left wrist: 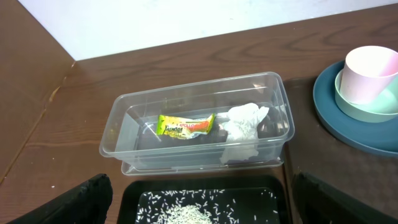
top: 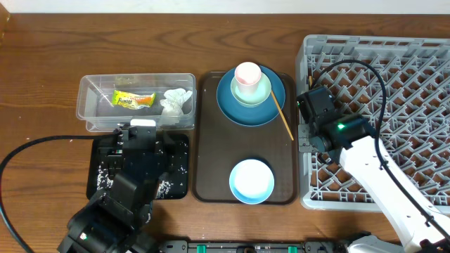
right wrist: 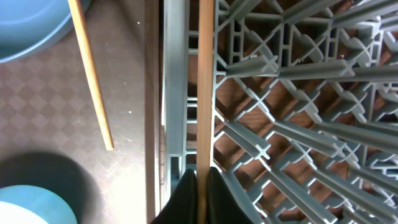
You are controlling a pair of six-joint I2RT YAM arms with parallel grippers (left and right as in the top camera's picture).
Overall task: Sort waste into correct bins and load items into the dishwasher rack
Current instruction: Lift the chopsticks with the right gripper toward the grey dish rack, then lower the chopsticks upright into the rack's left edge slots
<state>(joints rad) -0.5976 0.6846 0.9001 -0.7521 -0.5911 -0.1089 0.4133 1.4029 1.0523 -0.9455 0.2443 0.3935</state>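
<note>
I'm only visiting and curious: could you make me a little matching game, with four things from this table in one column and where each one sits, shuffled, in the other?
Things
1. wrapper
2. rice
3. pink cup
4. pale bowl

Places
A. in the green bowl
B. alone at the brown tray's end nearest the robot
C. in the black tray
D. in the clear tub, beside the tissue

Pairs: 1-D, 2-C, 3-A, 4-B
</note>
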